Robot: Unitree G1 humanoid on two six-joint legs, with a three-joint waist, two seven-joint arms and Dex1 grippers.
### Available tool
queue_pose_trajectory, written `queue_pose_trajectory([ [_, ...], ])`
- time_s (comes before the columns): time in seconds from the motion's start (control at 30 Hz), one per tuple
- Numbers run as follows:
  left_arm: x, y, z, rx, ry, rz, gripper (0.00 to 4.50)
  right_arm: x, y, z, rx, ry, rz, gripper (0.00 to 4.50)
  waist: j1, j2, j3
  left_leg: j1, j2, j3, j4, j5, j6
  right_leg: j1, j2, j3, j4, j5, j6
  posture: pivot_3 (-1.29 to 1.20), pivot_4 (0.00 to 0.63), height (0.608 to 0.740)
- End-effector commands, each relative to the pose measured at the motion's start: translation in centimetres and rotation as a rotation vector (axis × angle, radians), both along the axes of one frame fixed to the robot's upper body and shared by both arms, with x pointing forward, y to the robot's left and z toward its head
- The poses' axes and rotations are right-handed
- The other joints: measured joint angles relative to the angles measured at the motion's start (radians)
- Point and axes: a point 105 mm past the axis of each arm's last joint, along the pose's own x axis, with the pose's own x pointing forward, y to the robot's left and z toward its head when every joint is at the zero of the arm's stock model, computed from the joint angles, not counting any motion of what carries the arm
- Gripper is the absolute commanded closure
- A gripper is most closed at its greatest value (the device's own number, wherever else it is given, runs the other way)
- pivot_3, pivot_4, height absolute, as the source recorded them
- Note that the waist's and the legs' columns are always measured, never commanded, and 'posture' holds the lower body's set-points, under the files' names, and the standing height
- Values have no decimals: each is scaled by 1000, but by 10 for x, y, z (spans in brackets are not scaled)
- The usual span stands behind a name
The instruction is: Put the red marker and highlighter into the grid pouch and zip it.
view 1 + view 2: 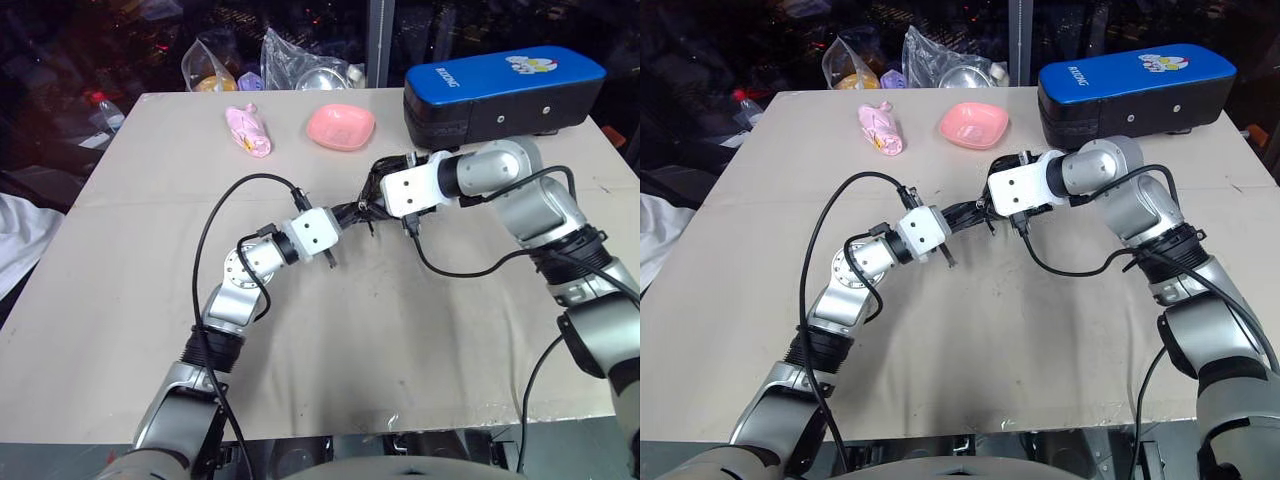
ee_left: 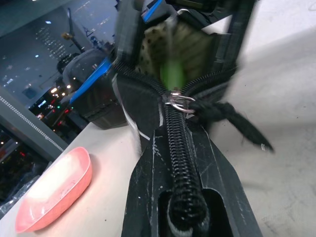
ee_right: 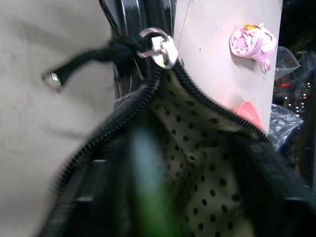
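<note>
Beige bench [image 1: 330, 330] held both robot arms meeting over a pouch at its centre.

Left end effector [image 2: 185, 163] was clamped shut on the zippered edge of the grid pouch [image 2: 195, 49], lifted above the bench, its mouth partly unzipped. Green highlighter [image 2: 172, 74] sat inside against dotted lining. Right end effector [image 1: 372, 195] touched the pouch; it was about half open. A pink dish [image 1: 340, 127] and blue-topped case [image 1: 503, 90] lay behind.
</note>
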Motion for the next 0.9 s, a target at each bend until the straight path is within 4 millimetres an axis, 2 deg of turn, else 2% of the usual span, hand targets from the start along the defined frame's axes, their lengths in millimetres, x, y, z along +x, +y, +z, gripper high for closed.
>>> queue_pose_trajectory([
  [0.03,-1,-2,11,-41,-36,0,4500,-7,-10,44,145,-24,-37,29,0,0,0,0,0,0,0,0,0,0,0,0,0,0,0,0,150,738],
  [0.13,0,-1,10,-71,-15,12,4500,-26,-14,65,281,99,-40,29,-1,0,0,0,0,-1,0,0,0,0,0,0,0,0,0,0,150,738],
  [0.27,2,-3,14,-139,20,20,4500,-49,-9,71,463,283,-37,29,-3,0,0,0,0,-3,0,0,0,0,0,0,0,0,0,0,150,738],
  [0.4,6,-5,25,-211,40,29,4500,-69,-7,51,683,551,-115,29,-2,0,0,-1,0,-5,1,-2,3,1,0,-1,1,0,0,0,150,738],
  [0.53,6,-6,24,-247,74,37,4500,-91,-1,24,756,784,-183,29,-1,0,0,-2,0,-6,1,-2,3,1,-1,-2,1,0,0,0,150,738],
  [0.57,5,-7,24,-248,79,37,4500,-93,0,21,772,809,-203,29,-2,0,0,-2,0,-6,1,-2,3,1,-1,-2,1,0,0,0,150,738],
  [0.67,4,-6,22,-271,105,45,4500,-82,2,3,875,844,-351,29,-4,-1,0,-2,0,-7,1,-2,3,1,0,-2,1,0,0,0,150,738],
  [0.8,3,-7,23,-278,118,42,4500,-67,4,-4,1031,813,-455,29,-4,-1,0,-2,0,-7,1,-2,3,1,0,-3,1,0,0,0,150,738],
  [0.9,4,-6,25,-276,120,41,4500,-64,9,-10,1084,812,-500,29,-4,-1,0,-2,-1,-7,1,-1,2,1,1,-3,1,0,0,0,150,738],
])
